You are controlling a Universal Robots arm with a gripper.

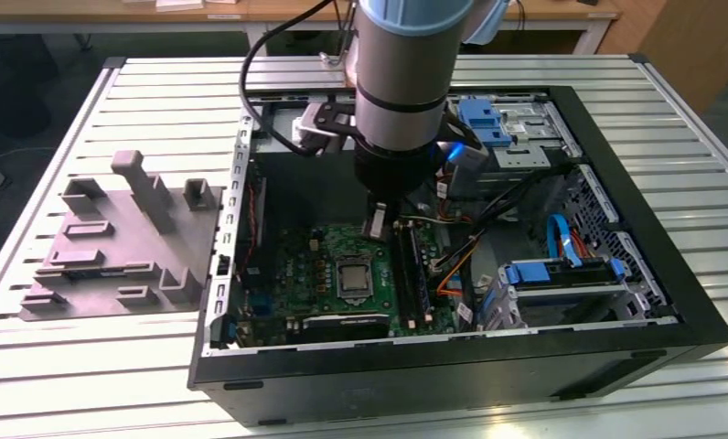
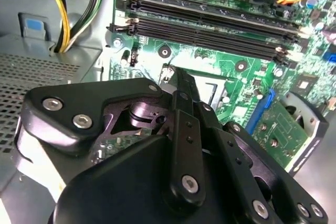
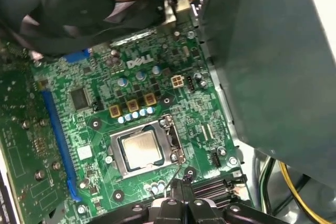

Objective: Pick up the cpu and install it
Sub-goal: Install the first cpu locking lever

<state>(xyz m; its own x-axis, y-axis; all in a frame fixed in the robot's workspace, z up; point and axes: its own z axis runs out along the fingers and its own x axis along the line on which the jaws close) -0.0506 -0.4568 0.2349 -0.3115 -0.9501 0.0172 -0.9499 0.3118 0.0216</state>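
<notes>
The cpu (image 3: pixel 142 148), a small silvery-beige square chip, lies flat in the metal-framed socket (image 3: pixel 169 139) on the green motherboard (image 3: pixel 105 129). My gripper (image 1: pixel 377 224) hangs above the board inside the open computer case, a little way from the socket (image 1: pixel 353 277), toward the memory slots. Its dark fingers (image 3: pixel 178 203) are pressed together with nothing between them, and their tips (image 2: pixel 179 80) point down at the board beside the socket's edge (image 2: pixel 215 94). The gripper is apart from the cpu.
The black case (image 1: pixel 657 274) walls in the board on all sides. Black memory slots (image 2: pixel 210 22) and yellow and black cables (image 2: pixel 63 9) lie close to the fingers. Blue drive brackets (image 1: pixel 560 270) fill the exterior view's right. A grey fixture (image 1: pixel 120 247) stands outside on the slatted table.
</notes>
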